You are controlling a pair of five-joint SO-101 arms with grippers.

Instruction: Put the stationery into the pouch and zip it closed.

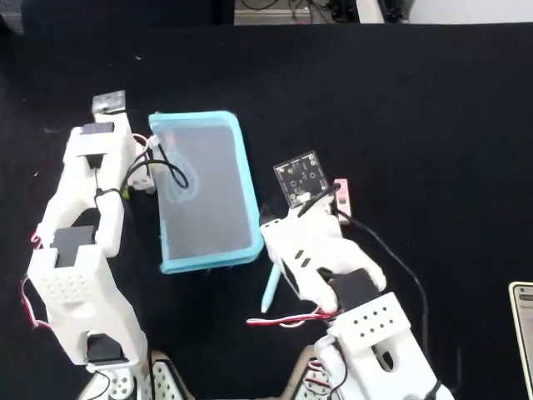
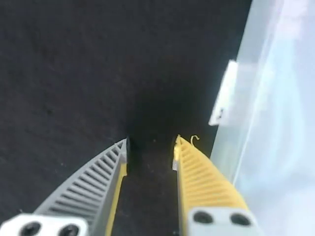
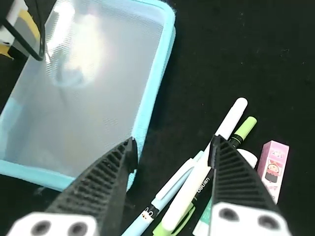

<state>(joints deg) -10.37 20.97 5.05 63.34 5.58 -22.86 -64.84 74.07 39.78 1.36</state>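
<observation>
One black table (image 1: pixel 433 100) fills the high view. Two white arms stand on it: the left arm (image 1: pixel 79 250) runs up the left side of the frame and the right arm (image 1: pixel 333 267) rises from the lower middle.

One pouch (image 1: pixel 204 183), with a translucent face and light blue trim, lies flat left of centre between the arms. I cannot tell whether its zip is open. A small white tab (image 2: pixel 224 93) on its edge bears a tiny dark mark too small to read.

The stationery lies on the table outside the pouch, just beside its right edge and under the right arm's wrist. At least three pens are bunched together:
- One white pen (image 3: pixel 189 196), with dark print on its barrel.
- One light blue pen (image 3: pixel 170 189), with a small cartoon figure near its end.
- One green-tipped pen (image 3: pixel 246 125).

More barrels lie under these, so the full count is unclear. One pink eraser (image 3: pixel 272 167), with a cartoon figure on its wrapper, lies beside the pens on the side away from the pouch.

The left gripper (image 2: pixel 150 147) sits beside the pouch's left edge, over bare table. Its grey and yellow jaws are parted, with nothing between them. The right gripper (image 3: pixel 172 147) hangs above the pens and the pouch's trim, its black jaws spread wide and gripping nothing.

One pale flat object (image 1: pixel 523 325) is cut off by the right edge of the frame.
</observation>
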